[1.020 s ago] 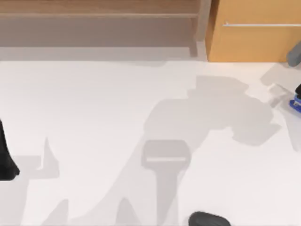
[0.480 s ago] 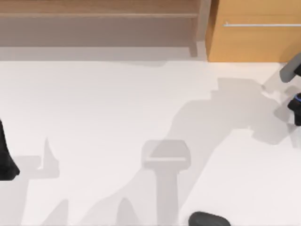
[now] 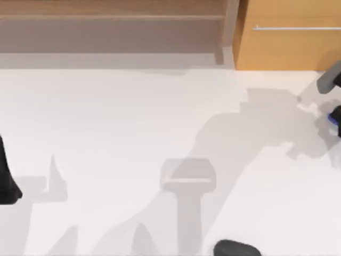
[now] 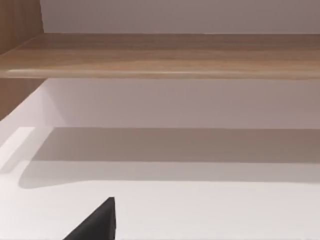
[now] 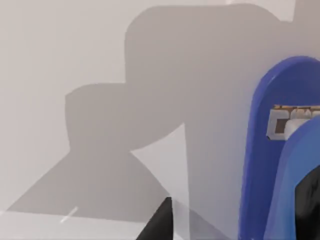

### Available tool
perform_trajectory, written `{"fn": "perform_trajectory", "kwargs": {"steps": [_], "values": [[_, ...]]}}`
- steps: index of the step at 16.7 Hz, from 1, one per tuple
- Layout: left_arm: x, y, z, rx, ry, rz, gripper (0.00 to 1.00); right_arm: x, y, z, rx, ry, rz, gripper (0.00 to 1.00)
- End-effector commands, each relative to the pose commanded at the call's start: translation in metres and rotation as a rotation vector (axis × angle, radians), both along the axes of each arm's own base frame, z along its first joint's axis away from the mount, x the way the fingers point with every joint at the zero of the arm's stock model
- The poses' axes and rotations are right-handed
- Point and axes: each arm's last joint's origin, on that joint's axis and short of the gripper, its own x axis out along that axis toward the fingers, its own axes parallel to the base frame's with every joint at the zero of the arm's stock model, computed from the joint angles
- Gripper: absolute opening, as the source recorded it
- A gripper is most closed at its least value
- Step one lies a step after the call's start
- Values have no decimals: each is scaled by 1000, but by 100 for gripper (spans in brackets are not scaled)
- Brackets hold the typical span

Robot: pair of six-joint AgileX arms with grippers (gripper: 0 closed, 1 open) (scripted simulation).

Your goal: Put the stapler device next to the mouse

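Right arm (image 3: 331, 77) sits at the table's (image 3: 106, 133) far right edge, near the orange cabinet (image 3: 287, 48). Stapler (image 3: 334, 117) lies just below it at that edge, partly cut off. Right wrist view: stapler (image 5: 272, 150) fills one side, with dark fingertips (image 5: 159, 222) on either flank; whether they grip it, cannot tell. Mouse (image 3: 237, 248) sits at the bottom edge, well apart from the stapler. Left arm (image 3: 6, 176) is parked at the left edge.
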Motion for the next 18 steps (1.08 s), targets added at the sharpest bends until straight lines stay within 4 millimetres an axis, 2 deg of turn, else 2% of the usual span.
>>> {"fn": "perform_trajectory", "kwargs": {"steps": [6,14,18], "values": [[0,0,0,0,0,0,100,0,0,0,0,0,0,2],[0,0,0,0,0,0,100,0,0,0,0,0,0,0],[0,0,0,0,0,0,100,1,1,11,-1,-4,2,0]]}}
